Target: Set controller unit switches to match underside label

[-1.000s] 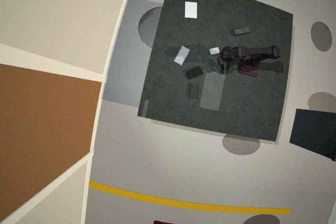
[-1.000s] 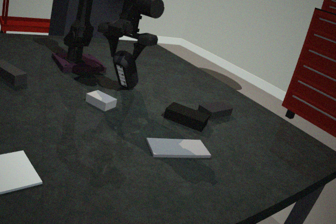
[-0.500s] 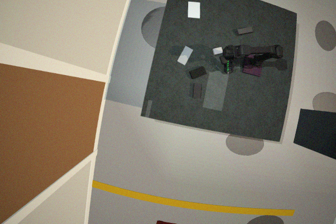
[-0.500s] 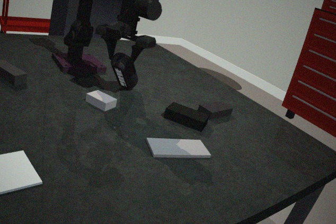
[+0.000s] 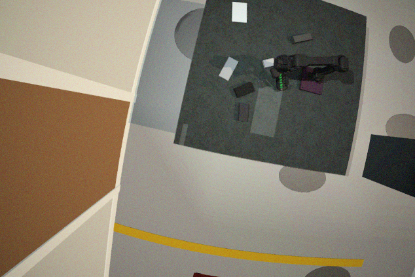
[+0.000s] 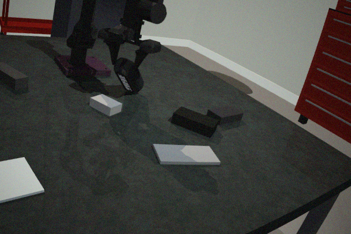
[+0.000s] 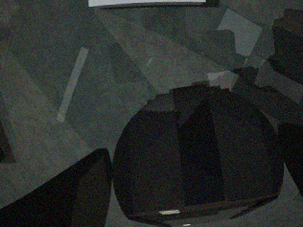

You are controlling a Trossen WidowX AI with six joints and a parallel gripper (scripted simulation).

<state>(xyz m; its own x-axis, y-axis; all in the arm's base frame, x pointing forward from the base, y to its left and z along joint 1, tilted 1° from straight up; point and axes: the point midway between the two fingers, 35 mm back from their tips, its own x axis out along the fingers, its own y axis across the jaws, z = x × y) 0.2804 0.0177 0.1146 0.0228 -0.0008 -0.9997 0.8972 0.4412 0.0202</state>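
The dark grey controller unit point(image 5: 281, 87) point(image 6: 133, 77) point(image 7: 198, 151) is tilted steeply between my fingers. My gripper point(image 6: 125, 65) point(image 7: 197, 147) is shut on its rounded sides, low over the bench point(image 5: 322, 128) point(image 6: 73, 143). From above, a row of green switch ends point(image 5: 281, 82) shows on the top. In the exterior view, a pale strip with dark marks point(image 6: 124, 83) shows on the unit's lower left face; it looks like the label, but single squares are too small to read. Whether the unit's lowest edge touches the bench I cannot tell. The wrist view shows no switch settings.
A small white box point(image 5: 268, 62) point(image 6: 103, 105) stands close to the unit. A pale slab point(image 5: 228, 68) point(image 6: 187, 155), a black block point(image 5: 243, 89) point(image 6: 194, 121) and a grey block point(image 5: 243, 112) point(image 6: 227, 115) lie farther out. A purple plate point(image 5: 313, 87) point(image 6: 101, 65) is by the arm's base.
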